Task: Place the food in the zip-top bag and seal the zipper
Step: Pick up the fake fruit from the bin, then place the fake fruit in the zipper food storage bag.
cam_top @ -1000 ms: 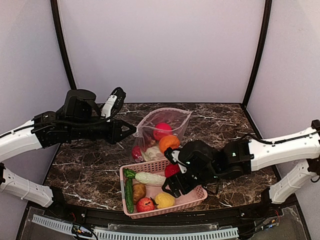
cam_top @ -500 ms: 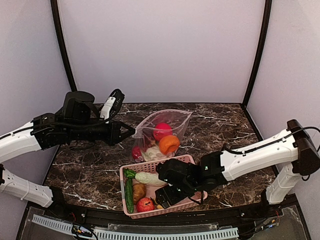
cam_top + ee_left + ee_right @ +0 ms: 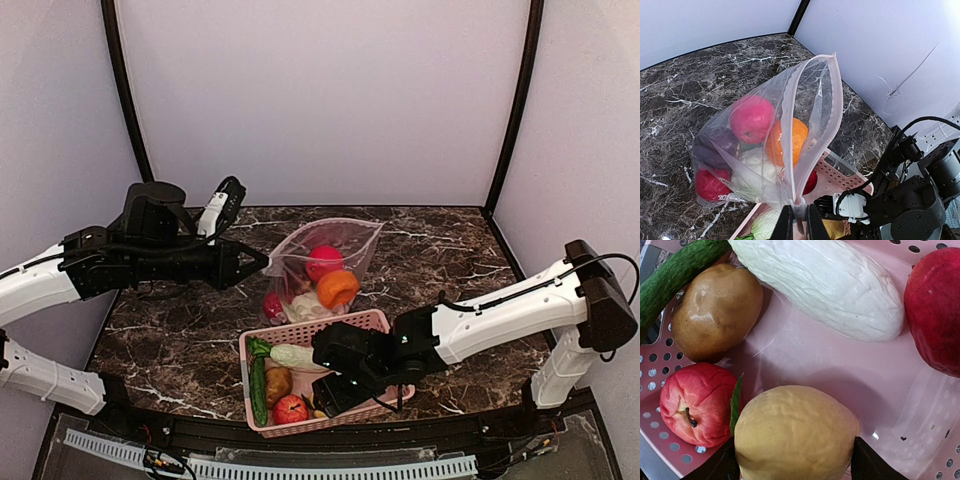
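The zip-top bag (image 3: 325, 255) hangs open above the table, and my left gripper (image 3: 262, 264) is shut on the end of its zipper (image 3: 832, 95). Inside the bag (image 3: 815, 85) lie a pink ball (image 3: 752, 118), an orange (image 3: 790, 140), a pale cabbage (image 3: 757, 165) and a red ball (image 3: 710, 184). My right gripper (image 3: 794, 465) is down in the pink basket (image 3: 300, 335), its fingers pressed on both sides of a yellow fruit (image 3: 795, 430) resting on the basket floor. My left gripper (image 3: 799, 220) pinches the bag's near corner.
Beside the yellow fruit in the basket (image 3: 790, 355) lie a red apple (image 3: 695, 405), a brown potato (image 3: 715, 310), a long white cabbage (image 3: 825, 285), a green cucumber (image 3: 675, 270) and a red fruit (image 3: 937, 305). The basket stands at the table's near edge, just in front of the bag.
My right arm has swung from the basket's back edge down and toward its front, and its jaws have narrowed onto the yellow fruit. The left arm and the bag have stayed put.
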`<control>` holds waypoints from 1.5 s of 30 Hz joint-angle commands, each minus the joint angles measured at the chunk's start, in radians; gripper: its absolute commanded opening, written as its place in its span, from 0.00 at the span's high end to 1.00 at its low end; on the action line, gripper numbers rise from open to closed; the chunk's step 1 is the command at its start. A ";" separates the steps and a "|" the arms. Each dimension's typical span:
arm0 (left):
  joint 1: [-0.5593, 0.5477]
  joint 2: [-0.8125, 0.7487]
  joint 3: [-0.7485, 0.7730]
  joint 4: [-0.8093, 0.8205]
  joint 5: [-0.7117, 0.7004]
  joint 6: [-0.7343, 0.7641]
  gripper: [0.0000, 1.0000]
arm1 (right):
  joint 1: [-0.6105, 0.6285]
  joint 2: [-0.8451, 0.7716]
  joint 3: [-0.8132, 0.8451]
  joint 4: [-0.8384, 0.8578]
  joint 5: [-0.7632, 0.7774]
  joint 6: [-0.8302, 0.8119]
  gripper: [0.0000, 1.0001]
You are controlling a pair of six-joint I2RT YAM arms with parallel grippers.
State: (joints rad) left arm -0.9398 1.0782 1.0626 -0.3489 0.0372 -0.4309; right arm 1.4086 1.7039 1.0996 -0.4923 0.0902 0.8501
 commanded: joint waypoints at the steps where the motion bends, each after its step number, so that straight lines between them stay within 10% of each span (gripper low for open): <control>1: 0.005 -0.031 -0.018 -0.010 0.006 -0.009 0.99 | 0.010 -0.004 -0.001 0.016 0.014 0.026 0.33; 19: 0.018 -0.034 -0.047 0.024 0.028 -0.020 0.99 | -0.005 -0.307 -0.098 -0.046 0.193 0.021 0.42; 45: 0.050 -0.007 -0.042 0.048 0.060 -0.032 0.99 | -0.425 -0.754 -0.155 -0.078 0.175 -0.170 0.43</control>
State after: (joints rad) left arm -0.8993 1.0657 1.0309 -0.3214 0.0738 -0.4572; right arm 1.0096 0.9474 0.8539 -0.5823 0.2512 0.7666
